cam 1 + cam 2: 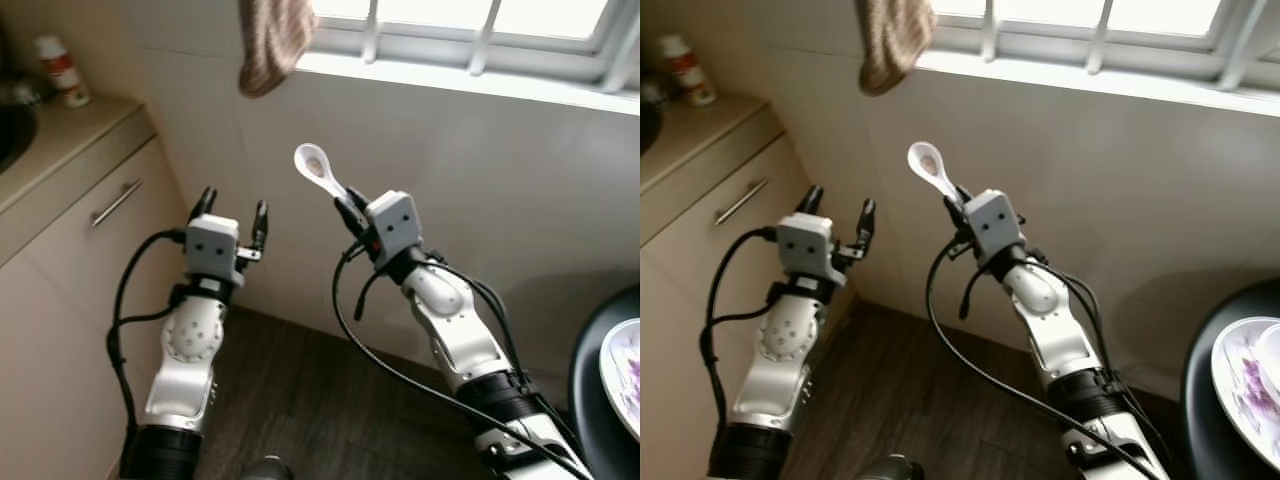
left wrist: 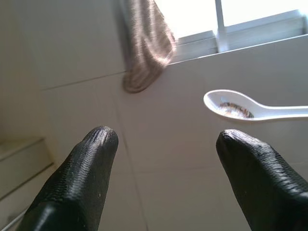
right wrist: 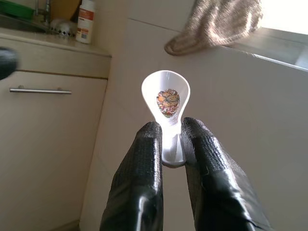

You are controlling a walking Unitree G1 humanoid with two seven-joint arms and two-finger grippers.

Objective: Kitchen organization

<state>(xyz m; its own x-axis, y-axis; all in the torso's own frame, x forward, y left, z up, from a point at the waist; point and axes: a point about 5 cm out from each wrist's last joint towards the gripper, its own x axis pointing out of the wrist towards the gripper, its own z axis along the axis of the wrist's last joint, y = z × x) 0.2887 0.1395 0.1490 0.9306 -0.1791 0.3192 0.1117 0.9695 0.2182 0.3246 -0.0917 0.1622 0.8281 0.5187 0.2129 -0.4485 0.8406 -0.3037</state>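
Centre of the head view, slightly above the middle: a white ceramic spoon (image 1: 320, 171) with a painted patch in its bowl, held up in front of the pale tiled wall (image 1: 480, 170). The right gripper (image 1: 349, 212) has it by the handle, both black fingers (image 3: 139, 183) pinched tight on either side, bowl sticking out past the tips. Left of that, the left gripper (image 1: 231, 214) is raised too, fingers spread wide and holding nothing, the spoon's bowl just off to its side. Up top, a brownish cloth (image 1: 272, 40) hangs from the window ledge (image 1: 450, 75). Far left, a beige cabinet (image 1: 70, 260) with a metal bar handle (image 1: 116, 203), and a white bottle (image 1: 62, 70) on its counter. Lower right corner, a patterned plate (image 1: 620, 375) on a dark round surface (image 1: 590, 370). Dark wood floor (image 1: 300, 400) below.
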